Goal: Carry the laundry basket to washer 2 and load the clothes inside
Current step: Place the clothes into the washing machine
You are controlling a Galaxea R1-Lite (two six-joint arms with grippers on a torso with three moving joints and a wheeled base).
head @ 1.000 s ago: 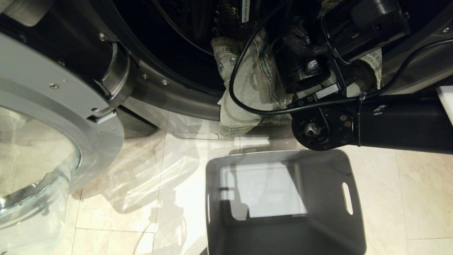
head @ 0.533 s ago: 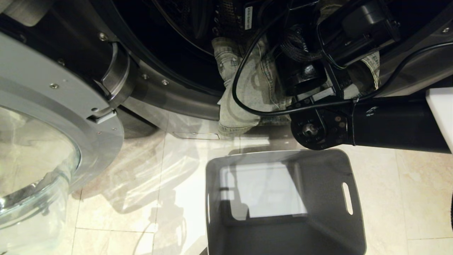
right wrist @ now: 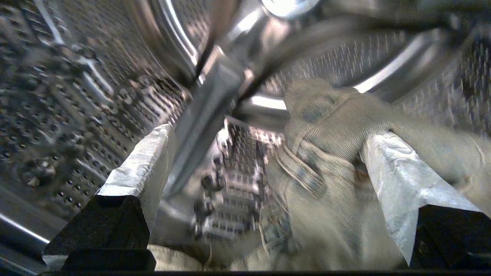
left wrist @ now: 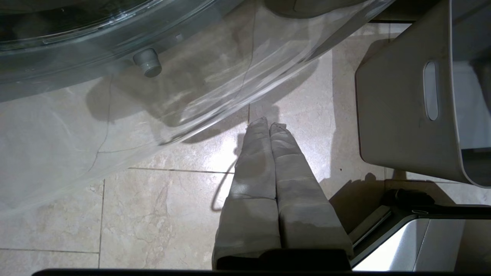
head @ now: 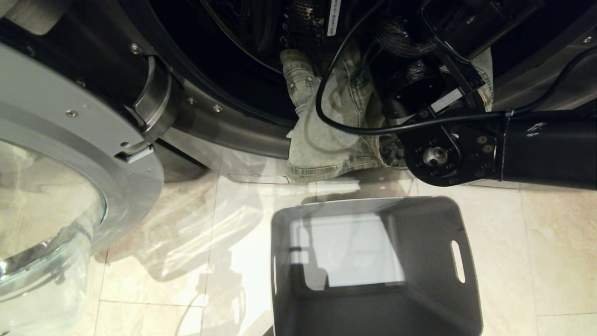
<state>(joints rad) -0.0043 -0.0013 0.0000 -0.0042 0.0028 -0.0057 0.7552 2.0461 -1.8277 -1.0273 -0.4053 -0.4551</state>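
Right tool point(right wrist: 264, 172): inside the drum of washer 2 point(head: 224, 116), fingers spread wide and released. Denim lies between and against them, draped over one finger, but nothing is pinched. Left tool point(left wrist: 268, 126): clenched shut on nothing, pointed at the floor point(left wrist: 153, 214) beside the basket, parked.

The clothes point(head: 326, 135): one pale green-grey denim garment, half in and half out. From the mouth of the washer, its upper part runs up toward 12 o'clock into the dark drum; its hem hangs over the door sill at 6 o'clock, above the tiles. The right arm crosses it from 3 o'clock, so the far right part of the cloth is hidden.

The laundry basket point(head: 447, 224): on the floor directly at 6 o'clock from the hanging hem, near the washer front but apart from it. Nothing lies in it.

The glass door point(head: 51, 196): swung open, at 9 o'clock from the basket.

Step in hand, as I judge it: loading, last part. Basket carried and unloaded; garment not fully inside.

Next move calls for: taking hold of the cloth at or near the sill and pushing or dragging it deeper, so that no hem rests on the rim. Risk: the cable point(head: 336, 135) looping over the denim could snag on it as the arm backs out.
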